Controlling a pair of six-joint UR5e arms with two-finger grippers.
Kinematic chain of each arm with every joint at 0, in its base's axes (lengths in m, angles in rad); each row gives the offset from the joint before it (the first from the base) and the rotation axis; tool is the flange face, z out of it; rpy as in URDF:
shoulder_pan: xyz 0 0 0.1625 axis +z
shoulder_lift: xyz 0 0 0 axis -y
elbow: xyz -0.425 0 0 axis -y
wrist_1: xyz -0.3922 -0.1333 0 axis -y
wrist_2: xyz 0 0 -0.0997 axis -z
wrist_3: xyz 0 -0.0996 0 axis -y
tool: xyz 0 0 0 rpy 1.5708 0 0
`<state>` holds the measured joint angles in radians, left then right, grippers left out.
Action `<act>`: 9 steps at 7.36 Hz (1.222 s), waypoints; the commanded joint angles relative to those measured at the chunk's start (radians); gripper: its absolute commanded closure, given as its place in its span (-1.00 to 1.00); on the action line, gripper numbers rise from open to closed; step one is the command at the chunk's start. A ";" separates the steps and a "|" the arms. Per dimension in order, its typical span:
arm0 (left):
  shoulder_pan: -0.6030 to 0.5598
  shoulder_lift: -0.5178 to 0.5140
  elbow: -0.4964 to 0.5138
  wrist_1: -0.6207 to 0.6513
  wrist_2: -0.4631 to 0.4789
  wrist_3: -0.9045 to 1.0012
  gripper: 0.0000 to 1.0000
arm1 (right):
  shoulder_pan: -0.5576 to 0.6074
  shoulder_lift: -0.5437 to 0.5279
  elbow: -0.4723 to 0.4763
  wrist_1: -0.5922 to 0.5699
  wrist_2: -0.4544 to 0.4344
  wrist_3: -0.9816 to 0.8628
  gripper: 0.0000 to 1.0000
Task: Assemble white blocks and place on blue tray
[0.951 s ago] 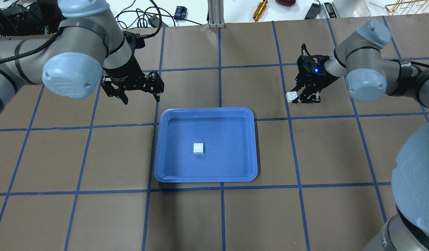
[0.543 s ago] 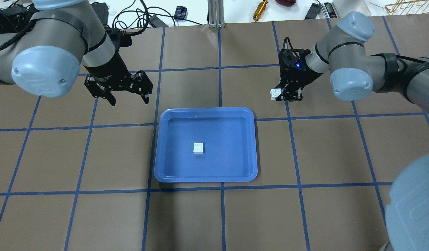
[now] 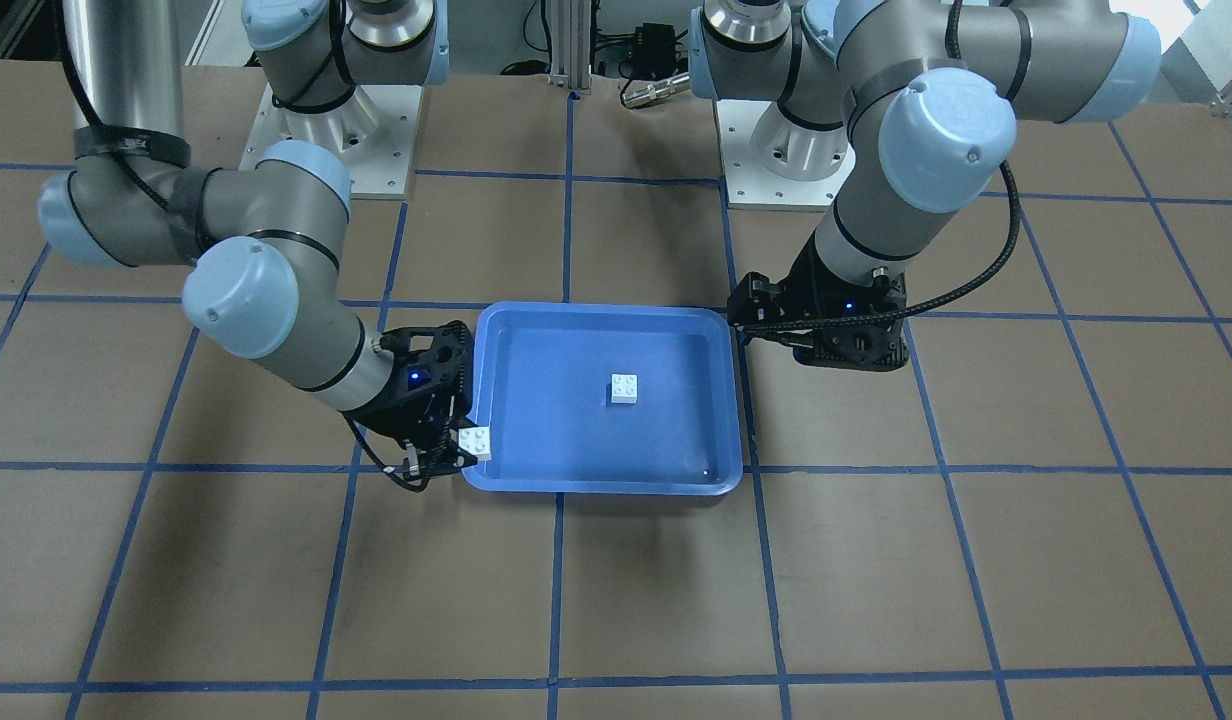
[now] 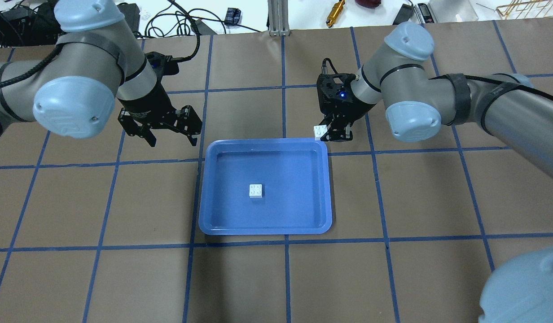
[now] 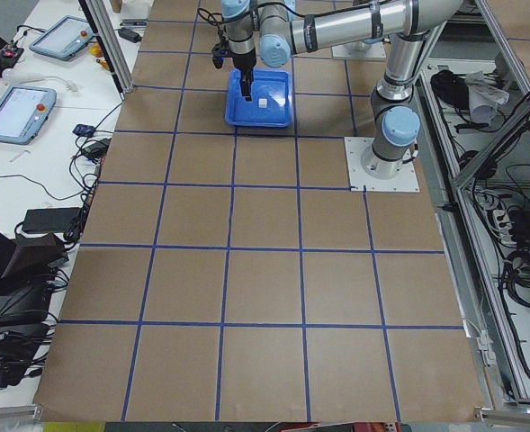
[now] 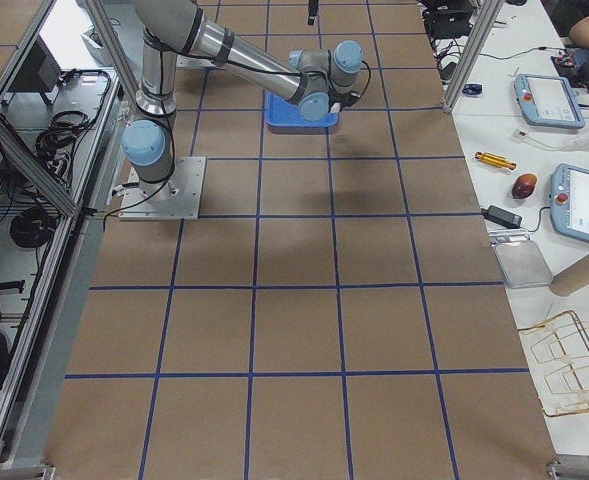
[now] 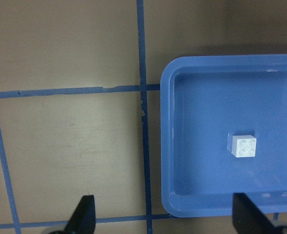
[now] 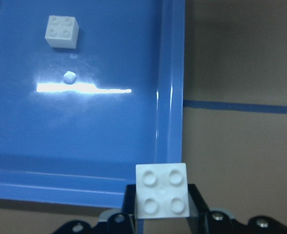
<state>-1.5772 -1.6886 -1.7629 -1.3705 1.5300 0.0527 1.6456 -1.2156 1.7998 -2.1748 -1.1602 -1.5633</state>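
One white block [image 4: 256, 190] lies studs up on the floor of the blue tray [image 4: 285, 215], also seen in the front view [image 3: 624, 389] and the left wrist view [image 7: 244, 146]. My right gripper [image 4: 326, 133] is shut on the other white block [image 4: 320, 131], held studs up in the air at the tray's far right corner, right at the rim [image 8: 172, 97]. In the right wrist view this block [image 8: 162, 196] sits between the fingers. My left gripper [image 4: 172, 142] hangs open and empty off the tray's far left corner.
Brown table paper with blue tape lines surrounds the tray [image 3: 556, 400]. Cables, a brass part [image 4: 335, 11] and tools lie beyond the table's far edge. Teach pendants [image 6: 547, 100] rest on the side bench.
My right gripper has carried its white block leftward to the tray's far right corner. The left gripper shifted a little sideways and nearer, still open. The block in the tray has not moved.
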 commanded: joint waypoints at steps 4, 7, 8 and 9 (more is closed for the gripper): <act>-0.055 -0.019 -0.181 0.220 -0.014 -0.005 0.21 | 0.102 -0.001 0.201 -0.320 -0.001 0.193 1.00; -0.087 -0.061 -0.196 0.257 -0.043 -0.066 0.94 | 0.158 0.002 0.262 -0.431 -0.004 0.309 1.00; -0.092 -0.074 -0.201 0.255 -0.101 -0.126 1.00 | 0.166 0.002 0.273 -0.453 -0.009 0.325 1.00; -0.093 -0.080 -0.214 0.258 -0.105 -0.169 1.00 | 0.168 0.002 0.306 -0.464 -0.009 0.319 1.00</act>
<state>-1.6668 -1.7571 -1.9652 -1.1168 1.4496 -0.0601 1.8049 -1.2139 2.0743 -2.6150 -1.1670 -1.2555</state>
